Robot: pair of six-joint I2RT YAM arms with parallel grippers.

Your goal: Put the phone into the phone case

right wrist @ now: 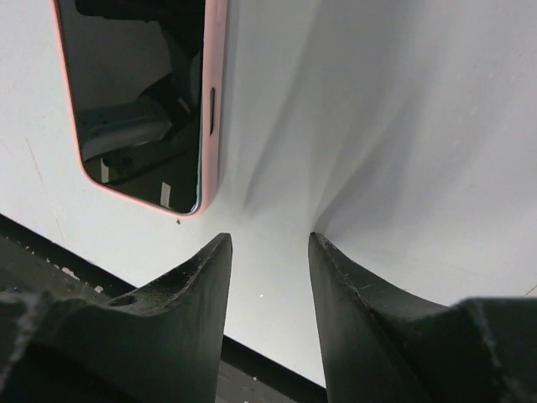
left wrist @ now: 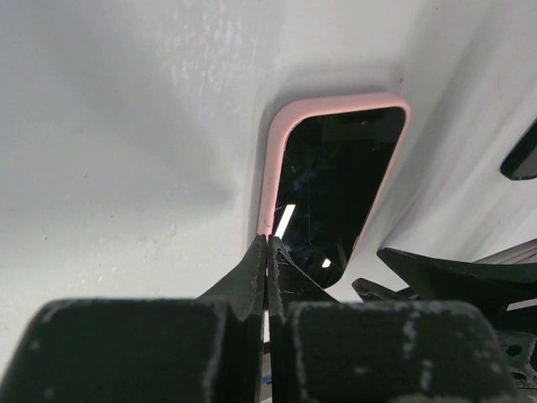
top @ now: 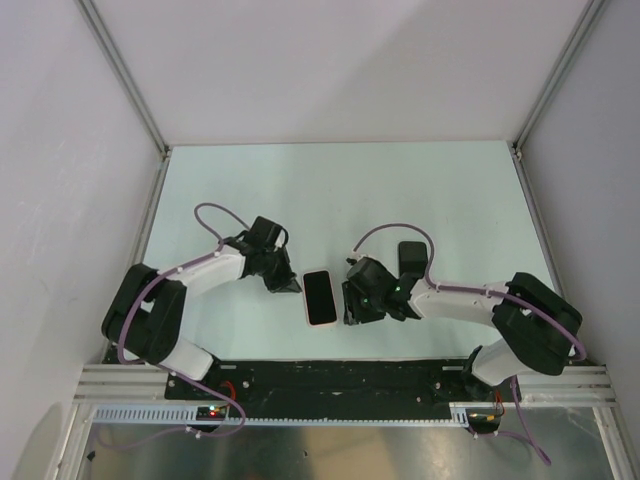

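Judging from how things lie, the task looks nearly finished. The pale white tabletop (top: 450, 200) carries one flat object near its 6 o'clock edge, midway between the two arms: the black glass-fronted phone (top: 319, 295), lying screen up inside the soft pink phone case (top: 322, 324).

In the left wrist view the pink rim (left wrist: 277, 143) follows the screen (left wrist: 336, 193) around its far corners without a visible gap. In the right wrist view it (right wrist: 214, 84) hugs the long side and the rounded near corner of the phone (right wrist: 134, 84) just as closely. So the phone reads as seated, though the corner under the left fingers is hidden and I cannot tell whether it is snapped in.

The left gripper (top: 285, 283) sits at the phone's 9 o'clock. Its jaws are pressed together on nothing, tips (left wrist: 267, 252) meeting the case's edge, probably pushing that edge home. The right gripper (top: 352, 300) stands at 3 o'clock, just beside the case but apart from it. Its jaws (right wrist: 268, 243) are partway spread and empty.

What seems left is a last press and pulling both arms clear.
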